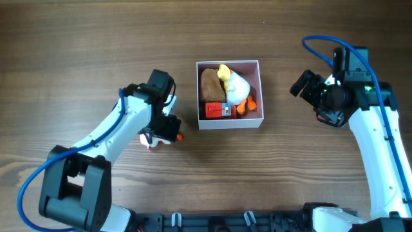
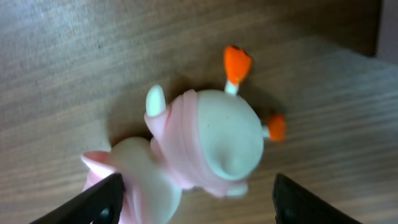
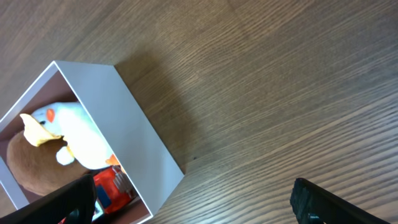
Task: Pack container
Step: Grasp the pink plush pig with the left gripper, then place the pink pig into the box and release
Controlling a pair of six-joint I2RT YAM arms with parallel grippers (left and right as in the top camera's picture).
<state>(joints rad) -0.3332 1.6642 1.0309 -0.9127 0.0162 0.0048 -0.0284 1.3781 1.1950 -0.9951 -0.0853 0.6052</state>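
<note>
The container (image 1: 261, 90), a small white-walled square box, stands at the table's middle and holds a brown plush toy (image 1: 210, 86), a white duck with a yellow beak (image 1: 237, 90) and a red block toy (image 1: 216, 110). A pink and white toy with orange feet (image 2: 211, 143) lies on the table left of the container and shows in the overhead view (image 1: 154, 140). My left gripper (image 2: 196, 193) is open just above it, one finger on each side. My right gripper (image 3: 193, 199) is open and empty, right of the container's white wall (image 3: 124, 118).
The table is dark wood. The left arm (image 1: 109, 129) reaches in from the lower left and the right arm (image 1: 373, 129) from the lower right, with a blue cable looping above it.
</note>
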